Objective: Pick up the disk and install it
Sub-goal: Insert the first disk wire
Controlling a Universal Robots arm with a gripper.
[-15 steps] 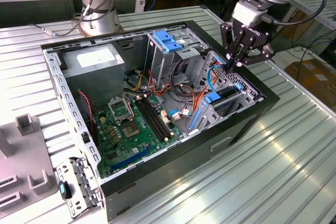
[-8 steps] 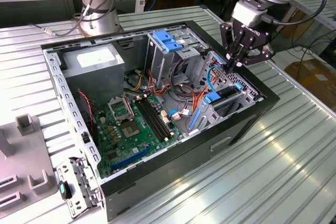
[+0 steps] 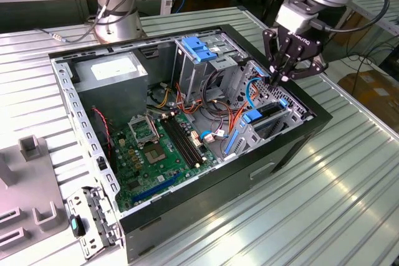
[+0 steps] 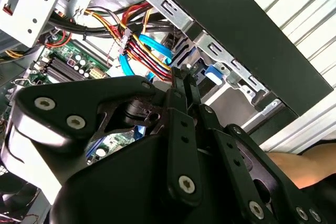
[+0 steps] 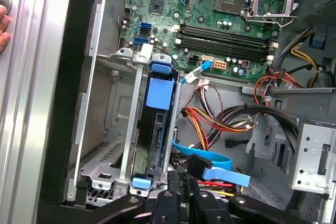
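Note:
The disk [image 5: 154, 141] stands on edge in the metal drive bay at the case's front end, its dark body between two rails, with a blue plastic tab [image 5: 159, 93] on top. In the exterior view the disk [image 3: 267, 111] sits low in the bay on that view's right. My gripper [image 3: 274, 80] hangs just above that bay, nearly shut, with something thin between its fingers. The black fingertips [image 5: 174, 181] are close beside the disk's end and a blue flat cable [image 5: 218, 171]. In the second wrist view my gripper [image 4: 182, 73] points into the bay near a blue tab [image 4: 212, 72].
The open computer case [image 3: 293, 147] lies on a slatted metal table. Inside are a green motherboard [image 3: 156, 147], a grey power-supply box [image 3: 109, 70], a blue bracket [image 3: 199, 48] on the upper cage and bundles of cables [image 5: 226, 119]. A person's hand [image 5: 3, 19] rests outside the case.

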